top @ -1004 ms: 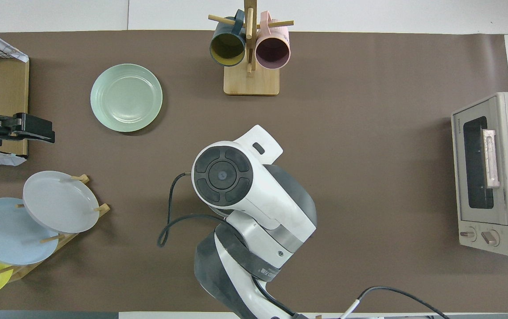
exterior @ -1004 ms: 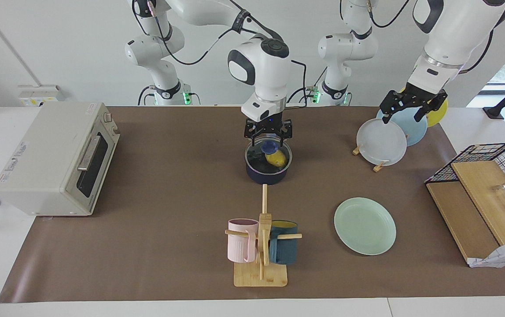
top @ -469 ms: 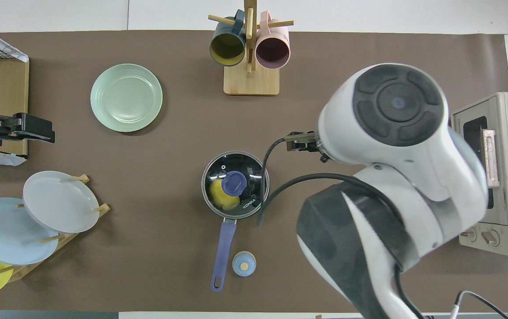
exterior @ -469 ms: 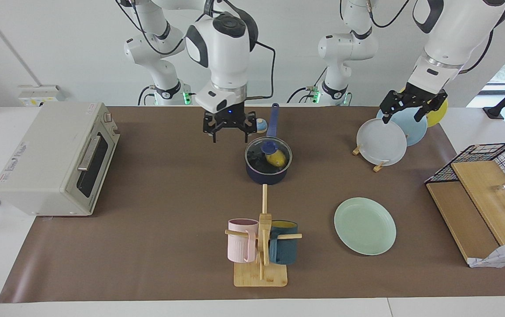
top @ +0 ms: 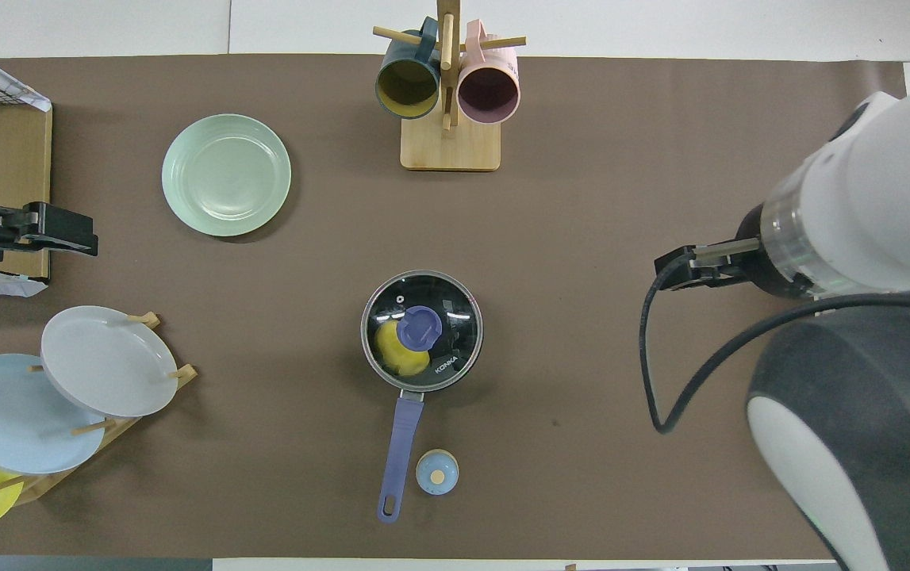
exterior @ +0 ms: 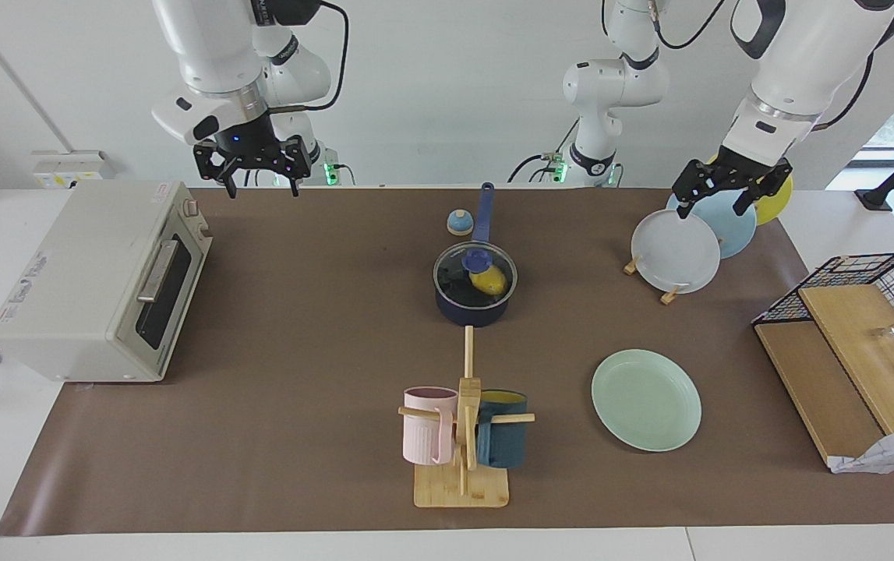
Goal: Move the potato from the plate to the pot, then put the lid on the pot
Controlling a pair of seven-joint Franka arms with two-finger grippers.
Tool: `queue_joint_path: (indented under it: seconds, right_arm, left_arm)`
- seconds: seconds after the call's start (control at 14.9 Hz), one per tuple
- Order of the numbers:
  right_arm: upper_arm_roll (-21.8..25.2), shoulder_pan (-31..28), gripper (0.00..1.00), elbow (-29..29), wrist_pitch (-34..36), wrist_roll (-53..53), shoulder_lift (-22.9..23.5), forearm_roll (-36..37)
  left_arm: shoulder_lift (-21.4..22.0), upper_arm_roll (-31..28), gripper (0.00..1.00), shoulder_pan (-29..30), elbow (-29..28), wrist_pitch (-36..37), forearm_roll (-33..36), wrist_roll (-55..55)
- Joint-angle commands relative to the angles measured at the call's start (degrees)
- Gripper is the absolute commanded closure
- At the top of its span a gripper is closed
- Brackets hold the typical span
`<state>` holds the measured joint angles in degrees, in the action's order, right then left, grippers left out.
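The dark blue pot (exterior: 471,314) stands mid-table with its long handle (exterior: 484,210) pointing toward the robots. The glass lid (exterior: 476,259) with its blue knob sits on the pot. The yellow potato (exterior: 491,282) shows through the glass, inside the pot. In the overhead view the lid (top: 421,327) covers the pot and the potato (top: 389,361). The mint-green plate (exterior: 646,399) lies bare, farther from the robots, toward the left arm's end. My right gripper (exterior: 259,173) is open and empty, high over the mat's edge by the toaster oven. My left gripper (exterior: 715,195) waits, open, over the plate rack.
A small blue-and-tan bell (exterior: 459,222) sits beside the pot handle. A toaster oven (exterior: 96,280) stands at the right arm's end. A mug rack (exterior: 462,436) holds a pink and a teal mug. A rack of grey, light-blue and yellow plates (exterior: 676,249) and a wire basket (exterior: 875,280) stand at the left arm's end.
My right gripper let go of the lid knob, rose and swung away toward the toaster oven. The lid stays on the pot. The left arm has not moved.
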<state>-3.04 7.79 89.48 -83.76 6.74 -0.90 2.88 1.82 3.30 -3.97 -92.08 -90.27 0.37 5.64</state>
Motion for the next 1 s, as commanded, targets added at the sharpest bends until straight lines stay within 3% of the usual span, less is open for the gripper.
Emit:
queue_joint_path:
  seconds: [0.0, 0.94]
  right_arm:
    - [0.0, -2.8, 0.0, -0.7, 1.0, -2.1, 0.9, -0.9]
    - [-0.9, -7.9, 0.0, -2.1, 2.2, -6.8, 0.6, -0.9]
  left_arm:
    - [1.0, -0.3, 0.0, -0.2, -0.6, 0.6, -0.5, 0.5]
    - [1.0, -0.3, 0.0, -0.2, -0.6, 0.6, -0.5, 0.5]
